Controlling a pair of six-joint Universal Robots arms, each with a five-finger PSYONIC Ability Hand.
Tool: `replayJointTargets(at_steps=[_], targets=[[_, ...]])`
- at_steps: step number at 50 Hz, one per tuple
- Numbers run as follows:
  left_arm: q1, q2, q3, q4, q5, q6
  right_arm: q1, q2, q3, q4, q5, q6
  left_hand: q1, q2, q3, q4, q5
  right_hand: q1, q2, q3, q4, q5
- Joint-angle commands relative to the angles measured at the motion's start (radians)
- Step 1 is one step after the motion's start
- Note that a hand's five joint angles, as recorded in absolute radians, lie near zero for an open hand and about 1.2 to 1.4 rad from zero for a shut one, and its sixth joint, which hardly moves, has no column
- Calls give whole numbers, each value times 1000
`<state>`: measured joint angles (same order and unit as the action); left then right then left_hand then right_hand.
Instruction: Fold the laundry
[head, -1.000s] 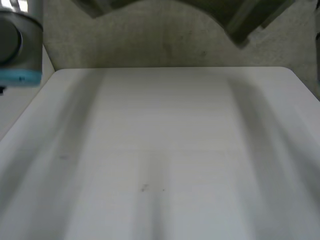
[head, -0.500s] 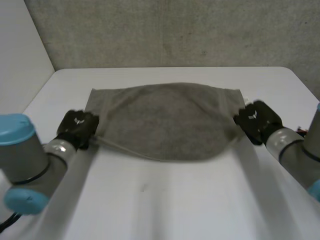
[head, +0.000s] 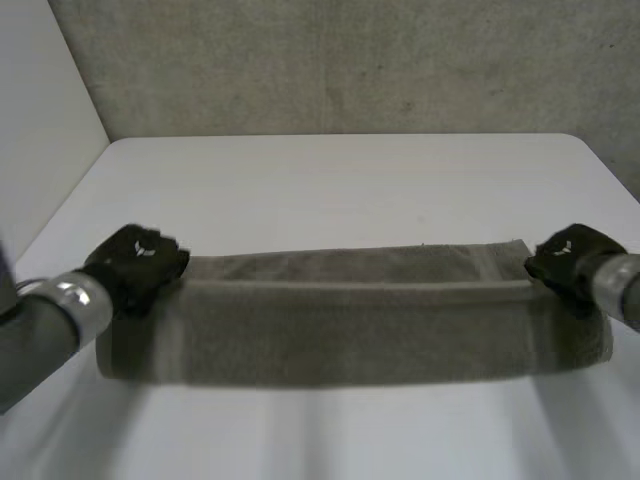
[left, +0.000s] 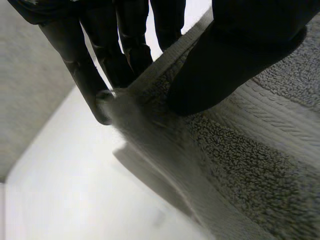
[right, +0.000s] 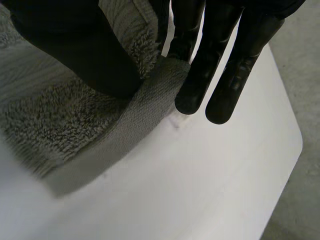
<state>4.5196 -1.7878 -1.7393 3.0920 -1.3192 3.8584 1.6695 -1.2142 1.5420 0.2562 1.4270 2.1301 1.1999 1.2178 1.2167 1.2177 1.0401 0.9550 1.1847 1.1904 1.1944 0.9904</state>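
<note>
I've got the grey towel (head: 350, 320) stretched btwn both hands over the near tabletop (head: 350, 190). The left hand (head: 135, 262) pinches one end corner and the right hand (head: 570, 262) the other, thumb vs fingers. I'd say 1st fold is only half made; laying it flat & further folds remain.

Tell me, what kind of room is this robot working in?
Probably a robot test lab, not a home. There is a plain white table with a grey speckled surface beyond it, and the black left hand and black right hand each pinch an end of a grey terry-cloth towel.
</note>
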Motion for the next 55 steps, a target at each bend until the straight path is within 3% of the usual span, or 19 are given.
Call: replayJointTargets(at_steps=[1, 5, 12, 13, 14, 15, 16, 17, 23, 27, 32, 34, 35, 40, 45, 48, 50, 55], targets=[[-43, -301, 234, 210, -77, -42, 88, 189, -120, -213, 134, 90, 196, 178, 180, 179, 182, 441, 212, 206, 202, 231], [-57, -436, 358, 249, -116, -43, 96, 247, -160, -302, 171, 83, 196, 178, 180, 179, 182, 441, 212, 206, 202, 231], [-80, -521, 420, 255, -127, -45, 118, 355, -247, -446, 188, 82, 196, 178, 180, 179, 182, 441, 212, 206, 202, 231], [-85, -528, 420, 257, -127, -45, 118, 355, -247, -446, 188, 82, 37, 19, 20, 19, 22, 441, 212, 206, 202, 231], [-85, -528, 420, 257, -127, -45, 118, 363, -250, -452, 190, 83, 35, 17, 19, 17, 21, -29, -258, -264, -268, -238], [-92, -533, 420, 258, -127, -40, 118, 363, -250, -453, 190, 83, -677, -695, -694, -695, -692, -33, -263, -269, -273, -243], [-93, -533, 420, 258, -127, -40, 119, 366, -250, -454, 191, 86, -684, -702, -701, -702, -699, -679, -908, -914, -918, -888], [-100, -533, 419, 257, -129, -40, 119, 366, -252, -456, 200, 93, -1025, -1043, -1042, -1043, -1040, -780, -1010, -1016, -1020, -990], [-103, -487, 409, 257, -133, -45, 121, 329, -249, -483, 208, 128, -1025, -1043, -1042, -1043, -1040, -780, -1010, -1016, -1020, -990], [-103, -417, 374, 257, -137, -60, 107, 227, -215, -488, 202, 229, -1025, -1043, -1042, -1043, -1040, -780, -1010, -1016, -1020, -990], [-100, -295, 282, 258, -146, -117, 105, 95, -131, -477, 182, 341, -1025, -1043, -1042, -1043, -1040, -780, -1010, -1016, -1020, -990], [-99, -207, 198, 264, -149, -195, 107, 51, -94, -469, 168, 358, -1025, -1043, -1042, -1043, -1040, -780, -1010, -1016, -1020, -990], [-99, -206, 198, 264, -149, -195, 105, 20, -56, -457, 147, 367, -1025, -1043, -1042, -1043, -1040, -780, -1010, -1016, -1020, -990], [-103, -90, 37, 364, -149, -410, 70, -42, 35, -365, 75, 373, -1025, -1043, -1042, -1043, -1040, -780, -1010, -1016, -1020, -990], [-111, -26, -51, 479, -152, -502, -2, -81, 104, -227, 32, 379, -1025, -1043, -1042, -1043, -1040, -780, -1010, -1016, -1020, -990], [-112, -12, -84, 528, -156, -513, -34, -81, 148, -203, 0, 384, -1025, -1043, -1042, -1043, -1040, -776, -1006, -1011, -1015, -986], [-111, -10, -94, 542, -156, -516, -72, -79, 191, -225, -42, 384, -1025, -1043, -1042, -1043, -1040, -607, -836, -842, -846, -817], [-103, -8, -108, 553, -156, -520, -128, -64, 246, -290, -101, 384, -1025, -1043, -1042, -1043, -1040, -442, -671, -677, -681, -652]])
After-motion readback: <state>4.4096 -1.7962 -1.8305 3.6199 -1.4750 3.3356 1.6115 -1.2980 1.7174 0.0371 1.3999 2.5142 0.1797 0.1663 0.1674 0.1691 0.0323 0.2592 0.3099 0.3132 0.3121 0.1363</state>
